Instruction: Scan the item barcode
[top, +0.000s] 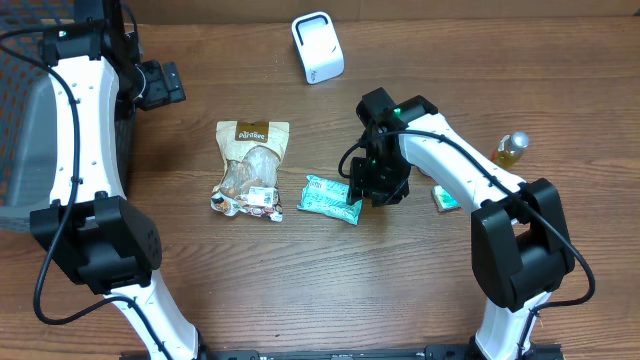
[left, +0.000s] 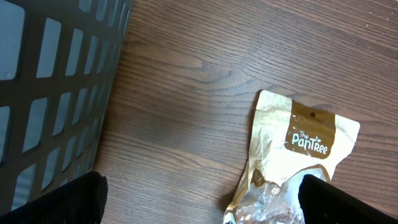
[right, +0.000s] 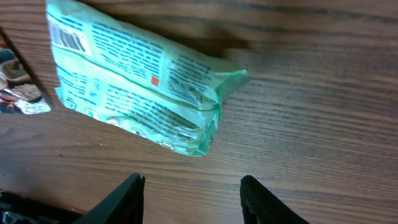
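Observation:
The item, a mint-green packet (top: 332, 198) (right: 137, 93), lies flat on the wooden table, its barcode (right: 68, 38) showing at one end in the right wrist view. My right gripper (top: 368, 190) (right: 193, 199) hovers just beside the packet's right end, open, with only bare wood between its fingers. A white scanner (top: 318, 47) stands at the back of the table. My left gripper (top: 160, 85) (left: 199, 202) is open at the far left, holding nothing, with a gold Pantree bag under its right finger.
The gold Pantree snack bag (top: 250, 165) (left: 298, 155) lies left of the packet. A dark mesh basket (top: 20, 130) (left: 50, 81) stands at the left edge. A small green box (top: 445, 198) and a small bottle (top: 512, 148) sit to the right.

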